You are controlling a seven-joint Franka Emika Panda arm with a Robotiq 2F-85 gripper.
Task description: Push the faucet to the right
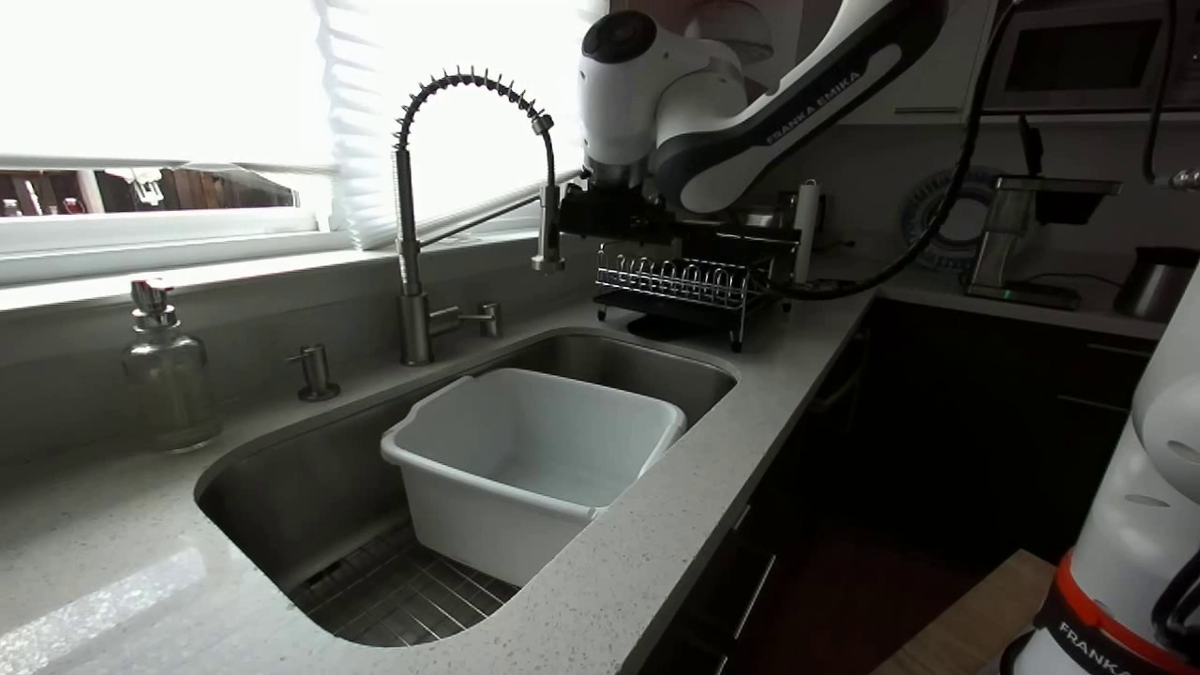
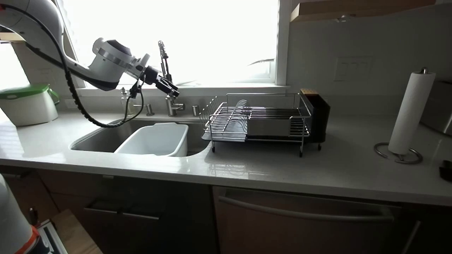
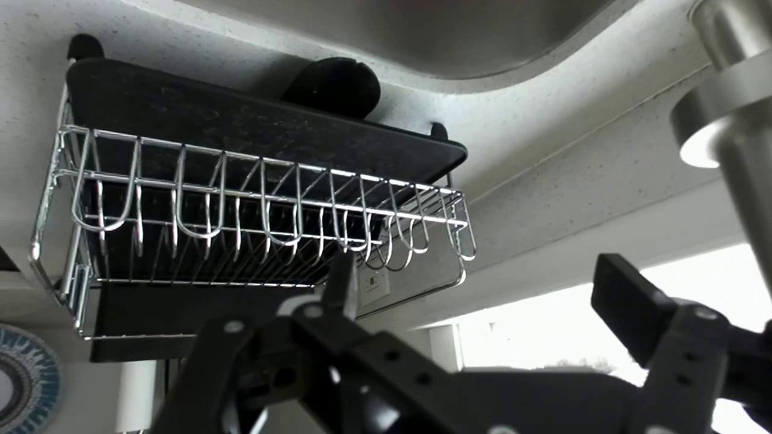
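Observation:
The faucet [image 1: 409, 244] is a tall silver-grey tap with a coiled-spring arch, standing behind the sink [image 1: 300, 497]. Its spray head [image 1: 548, 230] hangs over the sink. My gripper [image 1: 609, 214] is beside the spray head, on the dish-rack side in that exterior view. In an exterior view, my gripper [image 2: 172, 90] overlaps the faucet [image 2: 171, 107] and hides part of it. In the wrist view, the spray head [image 3: 739, 120] is at the right edge, outside the jaws. My gripper [image 3: 482, 283] is open with nothing between its fingers. I cannot tell whether it touches the faucet.
A wire dish rack [image 2: 268, 127] stands right beside the sink and fills much of the wrist view [image 3: 265, 196]. A white tub [image 1: 487, 525] sits in the sink. A soap bottle [image 1: 169, 389] and short dispenser [image 1: 317, 375] stand behind it. The window sill [image 2: 229, 85] runs behind.

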